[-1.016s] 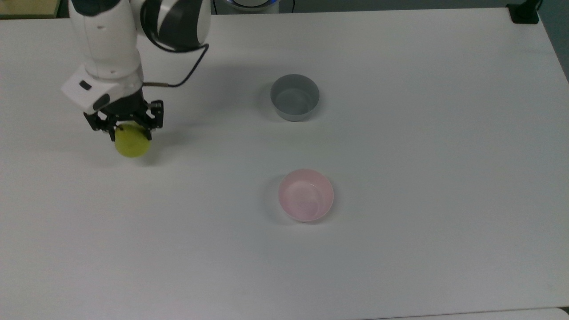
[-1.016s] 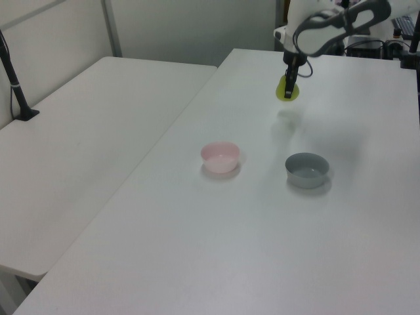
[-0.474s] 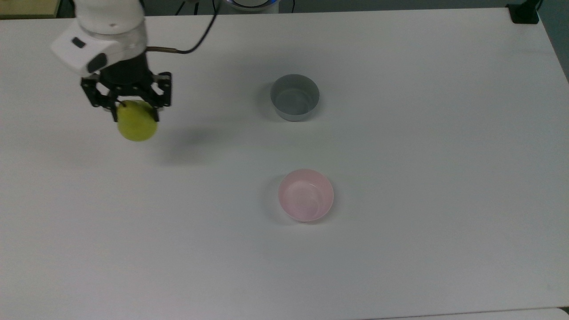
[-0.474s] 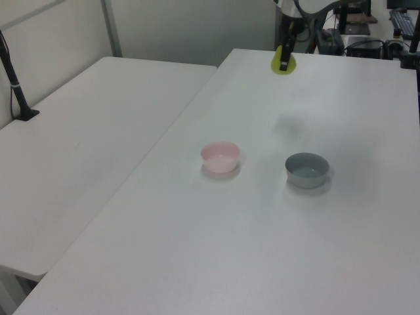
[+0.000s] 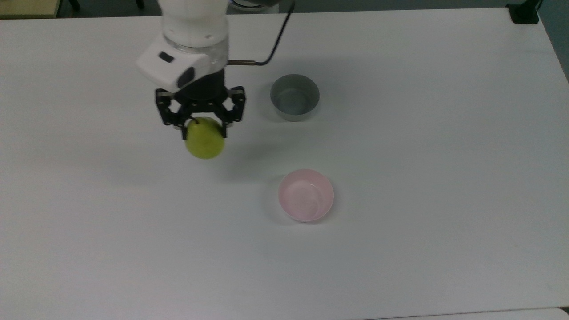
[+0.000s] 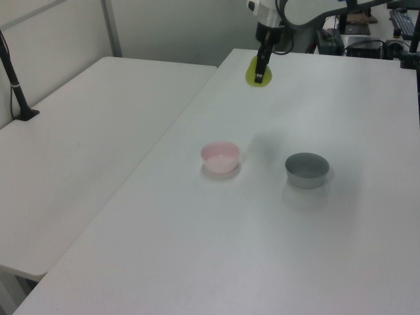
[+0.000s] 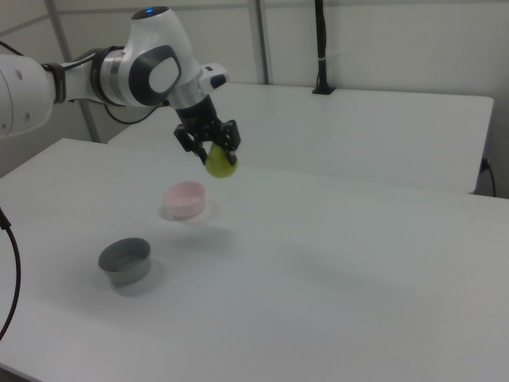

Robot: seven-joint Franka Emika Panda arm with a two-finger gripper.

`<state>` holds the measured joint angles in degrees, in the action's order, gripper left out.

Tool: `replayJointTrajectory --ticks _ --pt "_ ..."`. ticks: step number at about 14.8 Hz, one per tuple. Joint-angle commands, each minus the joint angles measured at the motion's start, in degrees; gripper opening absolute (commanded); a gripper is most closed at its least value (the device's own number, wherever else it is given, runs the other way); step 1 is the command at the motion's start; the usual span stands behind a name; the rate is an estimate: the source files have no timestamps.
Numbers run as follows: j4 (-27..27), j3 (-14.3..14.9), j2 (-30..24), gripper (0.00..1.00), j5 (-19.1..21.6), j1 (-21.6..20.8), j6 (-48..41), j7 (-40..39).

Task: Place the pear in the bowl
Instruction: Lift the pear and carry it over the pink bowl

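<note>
Gripper: the gripper hung above the desk, pointing down, its two fingers clamped on the upper part of the pear; in the right view it sat at the end of the white arm.
Pear: the yellow-green pear hung from the fingers clear of the desk surface, its shadow on the white top beneath; also seen in the left view and the right view.
Pink bowl: the pink bowl stood upright on the desk, down and to the top view's right of the pear, well apart from it.
Grey bowl: the grey bowl stood upright near the gripper, toward the top view's right, not touching it.
Bowls together: apart from each other, the pink one lower in the top view.
</note>
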<state>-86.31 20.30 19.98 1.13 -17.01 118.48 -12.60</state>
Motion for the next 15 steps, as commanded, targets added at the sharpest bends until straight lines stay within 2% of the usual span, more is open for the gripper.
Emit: replayJointTrajectory --ticks 1,3,7,10,15 --pt "3.24 2.11 2.07 0.34 2.91 -5.48 -1.85 3.71" --pt "5.44 1.94 3.57 0.34 3.09 -7.15 -1.67 5.91" --pt "6.15 1.32 4.80 0.35 3.09 -10.06 -1.15 7.84" --pt "8.26 1.32 6.82 0.36 3.09 -10.77 -0.26 9.17" --pt "8.18 0.62 11.65 0.36 3.00 -12.43 2.46 10.31"
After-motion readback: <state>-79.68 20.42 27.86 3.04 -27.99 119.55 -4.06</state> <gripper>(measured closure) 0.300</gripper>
